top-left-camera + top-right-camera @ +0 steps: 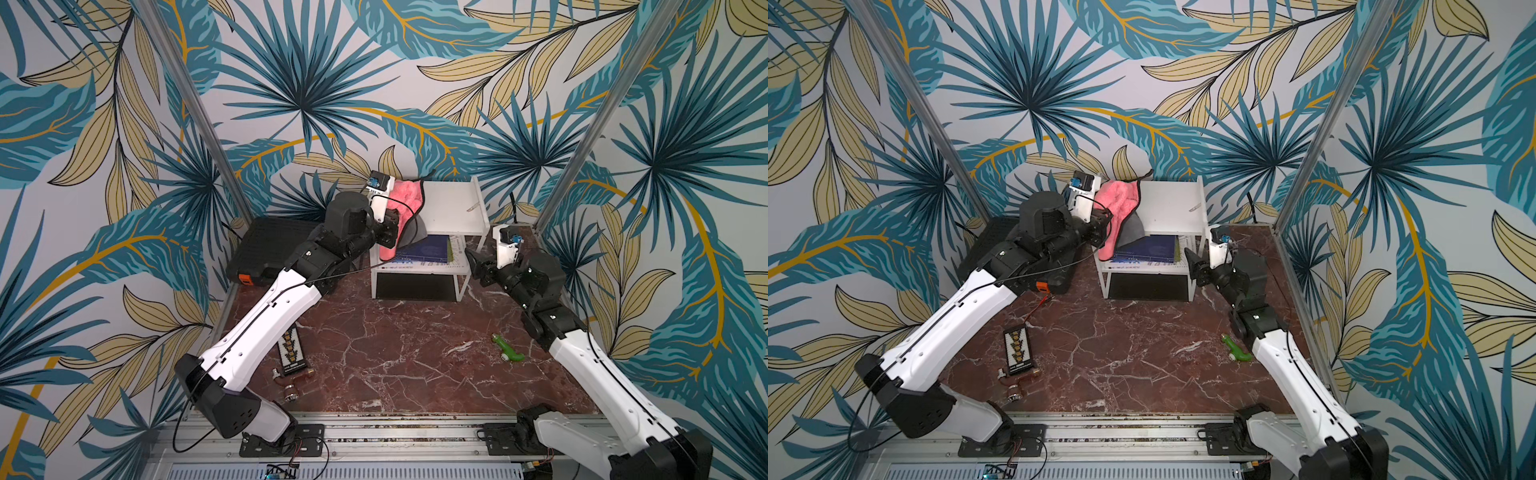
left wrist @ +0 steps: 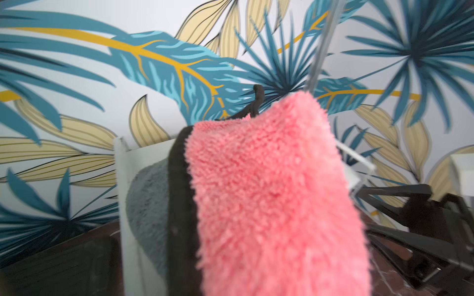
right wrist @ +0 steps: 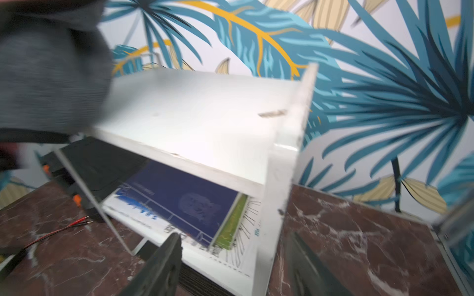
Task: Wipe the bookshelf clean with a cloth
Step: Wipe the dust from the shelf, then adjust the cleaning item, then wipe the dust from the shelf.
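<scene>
Clamped tight on the cloth with the left claw, at the left end of the bookshelf top board. Draped pink side out over that end, grey backing trailing down past the front edge. From that claw, bare white board running off to the right. Long axis side to side, so probably a rightward sweep next. Nearer by far with the left arm. Seemingly touching the board already, though contact hard to confirm under the fabric.

Spread open and empty with the right claw, raised by the shelf's right front post, just below the height of the top board. Blurred in the right wrist view, but fingers plainly apart with nothing gripped.

Near the board's right side wall, a small scrap. On the lower tier, books. Left of the shelf, black case, close behind the left arm. On the counter, green plastic piece and circuit strip, well clear. In the way only at the sweep's end: the raised right side wall.
</scene>
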Robot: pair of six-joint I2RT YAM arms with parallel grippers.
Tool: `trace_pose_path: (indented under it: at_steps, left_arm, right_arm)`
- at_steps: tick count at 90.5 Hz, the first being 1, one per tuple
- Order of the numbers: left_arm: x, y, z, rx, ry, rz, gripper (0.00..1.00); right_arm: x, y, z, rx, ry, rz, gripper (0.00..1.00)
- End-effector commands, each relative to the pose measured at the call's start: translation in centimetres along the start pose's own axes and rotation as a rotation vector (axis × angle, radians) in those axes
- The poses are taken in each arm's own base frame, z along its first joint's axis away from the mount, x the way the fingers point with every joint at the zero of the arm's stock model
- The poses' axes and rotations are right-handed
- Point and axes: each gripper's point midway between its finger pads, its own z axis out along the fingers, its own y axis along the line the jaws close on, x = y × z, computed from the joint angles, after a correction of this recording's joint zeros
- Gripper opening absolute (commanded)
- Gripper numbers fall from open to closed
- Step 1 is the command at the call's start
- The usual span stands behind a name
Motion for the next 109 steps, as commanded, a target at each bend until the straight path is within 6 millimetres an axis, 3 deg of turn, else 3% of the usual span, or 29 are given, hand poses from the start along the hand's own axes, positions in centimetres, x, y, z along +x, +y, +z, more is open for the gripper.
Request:
trace_pose_path:
  at_steps: [1,10,18,37,46,50,57,61,68,74,84,88,93,98,106,109]
  left_arm:
    - [0.0,-6.0,-1.5,0.354,0.012,-0.021,0.00]
    - [0.6,-9.3,-2.4,0.527,0.048,-0.031,0.00]
    - [0.6,-10.5,-2.5,0.595,0.054,-0.049,0.00]
    - [0.3,-12.5,-2.7,0.737,0.059,-0.093,0.00]
    - [0.6,-12.1,-2.0,0.714,0.067,-0.092,0.02]
    - [1.3,-11.1,-1.2,0.642,0.086,-0.097,0.07]
    - [1.8,-8.1,0.0,0.460,0.092,-0.102,0.14]
    - [2.0,-5.9,0.2,0.352,0.082,-0.116,0.26]
    - [1.9,-0.8,-0.4,0.121,0.026,-0.162,0.49]
    - [1.6,2.8,-2.2,-0.025,-0.053,-0.194,0.65]
    - [2.4,7.4,-4.9,-0.207,-0.149,-0.215,0.86]
    - [3.2,8.1,-5.1,-0.232,-0.143,-0.189,0.89]
    - [4.4,8.2,-4.6,-0.227,-0.111,-0.138,0.89]
    - [5.7,8.2,-3.7,-0.213,-0.077,-0.101,0.89]
    - [6.8,7.6,-2.2,-0.158,-0.053,-0.067,0.87]
    - [7.1,7.4,-1.7,-0.142,-0.047,-0.056,0.86]
  right_arm:
    - [-0.6,7.5,-2.5,-0.430,-0.005,-0.073,0.74]
    - [-4.8,9.4,-3.1,-0.561,-0.161,-0.052,0.77]
    - [-7.6,10.0,-2.7,-0.618,-0.215,-0.046,0.78]
    - [-8.5,11.6,-0.4,-0.702,-0.205,-0.105,0.80]
    - [-8.9,12.4,-0.2,-0.755,-0.226,-0.123,0.74]
    - [-9.2,12.3,0.1,-0.744,-0.238,-0.120,0.62]
    - [-9.9,10.8,1.4,-0.639,-0.226,-0.094,0.23]
    - [-10.3,9.9,2.2,-0.580,-0.208,-0.100,0.01]
    - [-10.6,8.0,3.8,-0.460,-0.158,-0.072,0.00]
    - [-10.5,6.1,6.1,-0.341,-0.082,-0.048,0.00]
    - [-7.3,5.0,11.2,-0.223,0.142,-0.081,0.00]
    - [-5.7,6.0,13.1,-0.210,0.233,-0.120,0.00]
    - [-6.8,6.8,14.6,-0.179,0.266,-0.167,0.00]
    - [-5.5,7.3,17.0,-0.170,0.332,-0.160,0.00]
    - [-7.8,7.5,18.5,-0.146,0.319,-0.131,0.00]
    - [-7.5,7.6,19.0,-0.141,0.338,-0.131,0.00]
